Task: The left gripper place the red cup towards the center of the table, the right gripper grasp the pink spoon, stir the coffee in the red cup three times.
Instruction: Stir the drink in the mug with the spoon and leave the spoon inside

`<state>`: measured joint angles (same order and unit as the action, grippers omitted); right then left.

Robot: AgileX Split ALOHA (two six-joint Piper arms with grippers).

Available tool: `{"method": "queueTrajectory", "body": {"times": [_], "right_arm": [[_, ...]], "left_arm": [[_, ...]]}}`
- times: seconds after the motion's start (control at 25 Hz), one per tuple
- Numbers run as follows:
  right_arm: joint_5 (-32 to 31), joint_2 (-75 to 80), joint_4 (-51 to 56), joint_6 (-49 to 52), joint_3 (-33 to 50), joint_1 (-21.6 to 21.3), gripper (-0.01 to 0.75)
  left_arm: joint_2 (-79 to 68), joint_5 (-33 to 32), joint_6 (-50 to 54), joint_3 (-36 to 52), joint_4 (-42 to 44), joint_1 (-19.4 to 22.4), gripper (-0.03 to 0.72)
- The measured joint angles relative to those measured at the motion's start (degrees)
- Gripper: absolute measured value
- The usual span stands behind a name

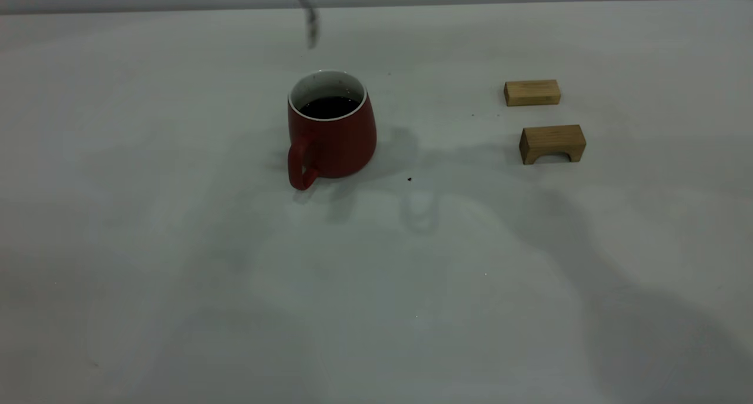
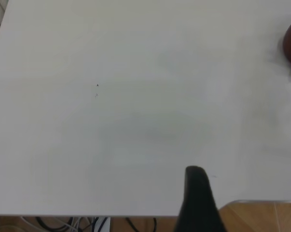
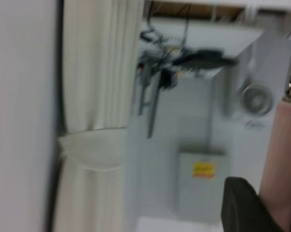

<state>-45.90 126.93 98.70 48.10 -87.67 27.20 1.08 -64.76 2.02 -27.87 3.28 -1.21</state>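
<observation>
Holding the pink spoon (image 1: 310, 22) high above the red cup (image 1: 331, 127), you are poised to stir.

The cup stands upright near the table's (image 1: 176, 263) centre, nearer the far edge, handle toward the near edge, so its open mouth and the coffee (image 1: 329, 106) lie below the hanging spoon bowl. The right end effector (image 3: 268, 203) is clamped on the spoon's pink handle, keeping it roughly vertical for a straight descent, in my judgement. The left end effector (image 2: 198, 198) sits back by the table's edge, away from the cup; I cannot tell how its fingers stand. Two wooden blocks (image 1: 541, 119) lie toward the right edge. A yellow label (image 3: 203, 169) in the room behind is unreadable.
</observation>
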Motion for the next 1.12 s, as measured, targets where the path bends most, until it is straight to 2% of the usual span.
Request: {"method": "queueTrajectory", "body": {"times": [0.52, 0.72, 0.92, 1.12], "right_arm": [[0.8, 19.8, 2.1, -0.2, -12.5, -1.7, 0.136], [0.5, 22.5, 2.0, -0.5, -15.0, -2.1, 0.136], [-0.3, 22.5, 0.1, -6.4, -17.1, -3.3, 0.136], [-2.5, 22.5, -6.4, 5.2, -17.0, -5.5, 0.136]], "left_arm": [[0.0, 0.0, 0.0, 0.0, 0.0, 0.0, 0.595], [0.0, 0.0, 0.0, 0.0, 0.0, 0.0, 0.595], [0.0, 0.0, 0.0, 0.0, 0.0, 0.0, 0.595], [0.0, 0.0, 0.0, 0.0, 0.0, 0.0, 0.595]]}}
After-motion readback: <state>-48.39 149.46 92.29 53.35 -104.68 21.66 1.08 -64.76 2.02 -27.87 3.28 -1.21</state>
